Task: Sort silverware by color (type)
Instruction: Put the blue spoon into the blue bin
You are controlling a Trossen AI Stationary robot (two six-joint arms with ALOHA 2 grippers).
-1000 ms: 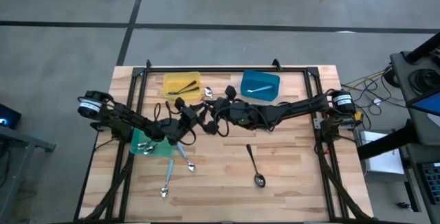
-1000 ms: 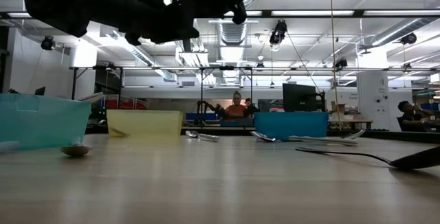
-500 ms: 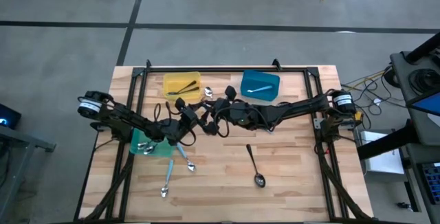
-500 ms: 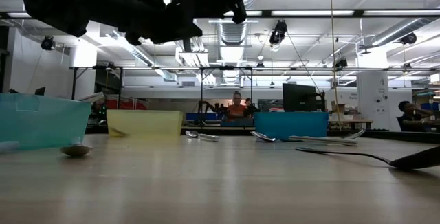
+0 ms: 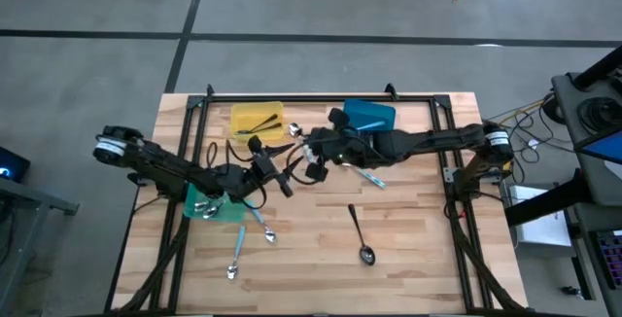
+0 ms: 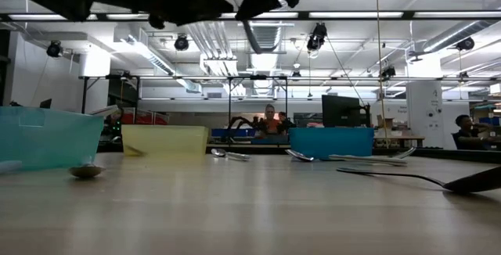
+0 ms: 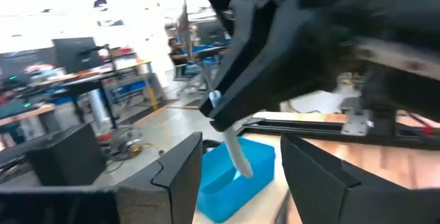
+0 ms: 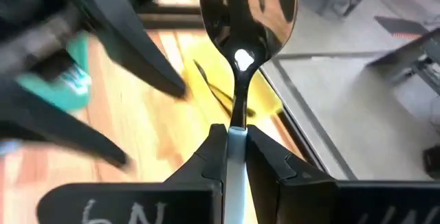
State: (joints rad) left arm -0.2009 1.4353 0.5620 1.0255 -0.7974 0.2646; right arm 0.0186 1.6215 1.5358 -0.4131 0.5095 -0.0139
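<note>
Your left gripper (image 5: 280,183) has just let go: its fingers now stand spread and empty near the worktop's (image 5: 418,239) centre. The right gripper (image 8: 236,129), toward 12 o'clock, pinches the blue-handled spoon (image 8: 247,18) by its handle. The handover looks done, and I judge the blue bin (image 5: 381,109) at 1 o'clock comes next.

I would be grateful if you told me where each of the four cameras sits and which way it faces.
High view: above, straight down; both arms meet mid-table near the yellow bin.
Low view: table height, level across; arms dark overhead, green bin at left.
Left wrist view: past the open left gripper toward the blue bin.
Right wrist view: past the right gripper, shut on a blue-handled spoon.
Shared: both wrist views show that spoon; every view shows bins.
</note>
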